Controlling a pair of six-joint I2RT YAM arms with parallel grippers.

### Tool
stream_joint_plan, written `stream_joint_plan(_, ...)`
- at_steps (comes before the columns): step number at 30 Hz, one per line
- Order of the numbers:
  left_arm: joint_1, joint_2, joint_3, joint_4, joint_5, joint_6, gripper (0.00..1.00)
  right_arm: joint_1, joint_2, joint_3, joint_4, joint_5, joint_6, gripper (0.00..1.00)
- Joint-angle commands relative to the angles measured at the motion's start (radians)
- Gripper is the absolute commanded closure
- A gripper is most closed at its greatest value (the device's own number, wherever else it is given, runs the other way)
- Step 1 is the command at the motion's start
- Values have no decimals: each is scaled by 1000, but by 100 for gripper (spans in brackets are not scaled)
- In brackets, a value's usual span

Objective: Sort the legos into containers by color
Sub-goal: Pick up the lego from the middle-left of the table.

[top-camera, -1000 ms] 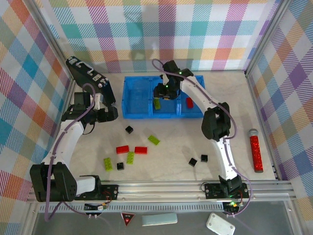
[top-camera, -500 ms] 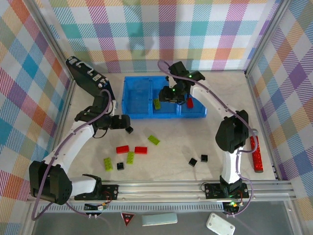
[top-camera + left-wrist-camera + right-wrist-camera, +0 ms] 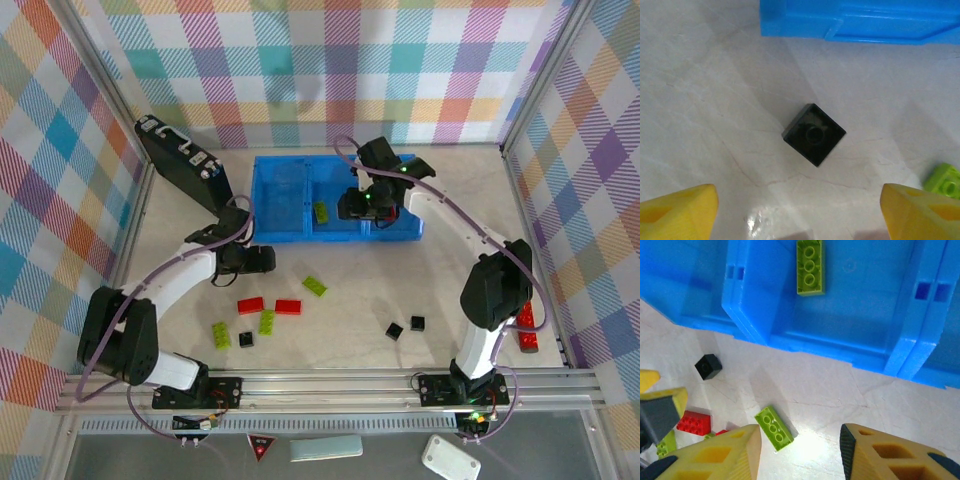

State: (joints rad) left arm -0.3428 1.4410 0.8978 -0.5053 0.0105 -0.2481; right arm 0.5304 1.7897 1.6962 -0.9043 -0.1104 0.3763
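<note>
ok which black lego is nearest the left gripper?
The black brick beside the blue tray, ahead of the open left gripper; the other three lie nearer the bases.

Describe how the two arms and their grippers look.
Both the left arm and the right arm have white links and black joint housings, with a lilac cable looping alongside. The left gripper and the right gripper end in blocky yellow fingers with hollow recesses.

A robotics lab test cell: checked-cloth walls (image 3: 350,70) behind and beside the left claw (image 3: 268,260), aluminium mounting rail (image 3: 330,385) nearer than it.
</note>
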Motion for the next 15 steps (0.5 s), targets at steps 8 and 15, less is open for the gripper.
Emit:
stream_joint_plan(8,-10,157,16,147,-1,75,26,-6,-90,-82,21,23,-1,53)
stream_joint_plan(15,-16,258,57,176,28,72,33,-6,-110,-103,24,17,10,53)
